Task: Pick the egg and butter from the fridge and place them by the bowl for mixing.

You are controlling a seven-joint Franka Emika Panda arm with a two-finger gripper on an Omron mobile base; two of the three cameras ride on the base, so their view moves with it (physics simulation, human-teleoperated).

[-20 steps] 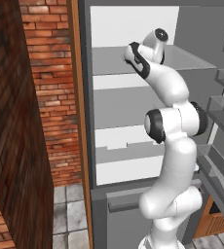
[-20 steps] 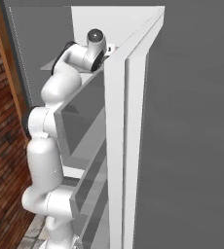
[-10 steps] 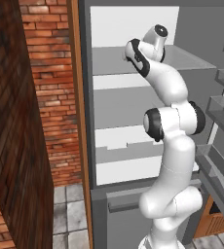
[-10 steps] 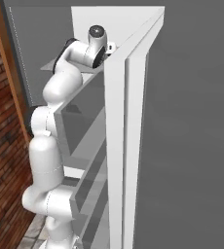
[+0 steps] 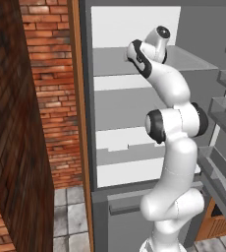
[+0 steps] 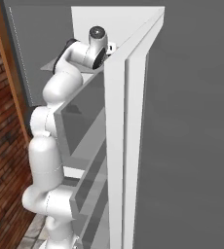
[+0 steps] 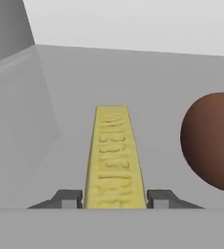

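A: Going by the butter [image 7: 114,155] as the landmark, what lies to its left in the hand view?

B: A bare stretch of the pale grey shelf [image 7: 46,121] and, further left, the grey side wall of the fridge [image 7: 7,29]. Then comes one dark finger tip [image 7: 67,198], pressed right against the near end of the butter.

A: And the butter itself?

B: A thin yellow stick with raised lettering along its top, lying flat on the shelf and running lengthwise away from the camera. The other finger tip sits tight against its right side, so the fingers [image 7: 114,199] have closed in on the stick and grip it between them, with no gap showing on either side.

A: What is to the right of the butter?

B: The egg [image 7: 214,141], a dark reddish-brown ball resting on the same shelf, near the butter but apart from it, and cut off by the picture's right edge.

A: Where does the arm stand in the base views?

B: In the left base view the white arm [image 5: 174,147] rises before the open fridge [image 5: 134,98] and bends its wrist in over an upper shelf [image 5: 120,61]. Right of the arm, the door racks [image 5: 225,113] hang on the open door. Left of the fridge stands a brick wall [image 5: 51,88]. In the right base view the hand reaches in behind the white door edge [image 6: 119,146].
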